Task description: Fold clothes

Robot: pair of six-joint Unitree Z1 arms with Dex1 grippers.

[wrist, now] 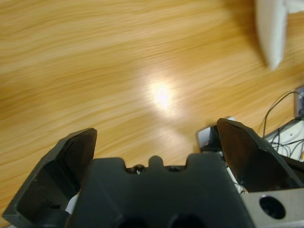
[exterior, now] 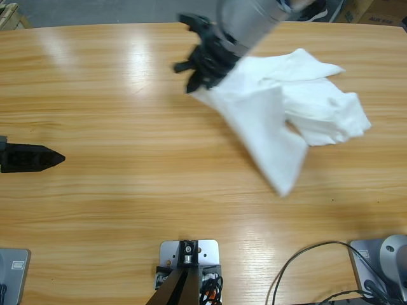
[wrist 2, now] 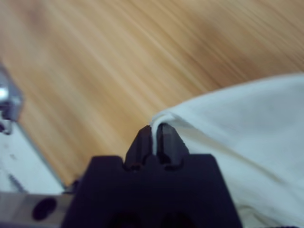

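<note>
A white shirt [exterior: 299,114] lies crumpled on the right half of the wooden table [exterior: 127,190], and one corner is lifted off the surface. My right gripper [exterior: 196,86] reaches down from the top middle and is shut on that raised edge; in the right wrist view the white fabric [wrist 2: 247,137] runs pinched between the closed jaws [wrist 2: 156,133]. My left gripper [exterior: 57,157] hangs raised at the table's left edge, far from the shirt. Seen from its wrist, the left gripper [wrist: 154,130] is open and empty, with a strip of shirt [wrist: 271,28] at top right.
Black cables [exterior: 305,267] loop at the table's front right, also visible as cables [wrist: 280,118] in the left wrist view. Bare wood spans the left and middle of the table.
</note>
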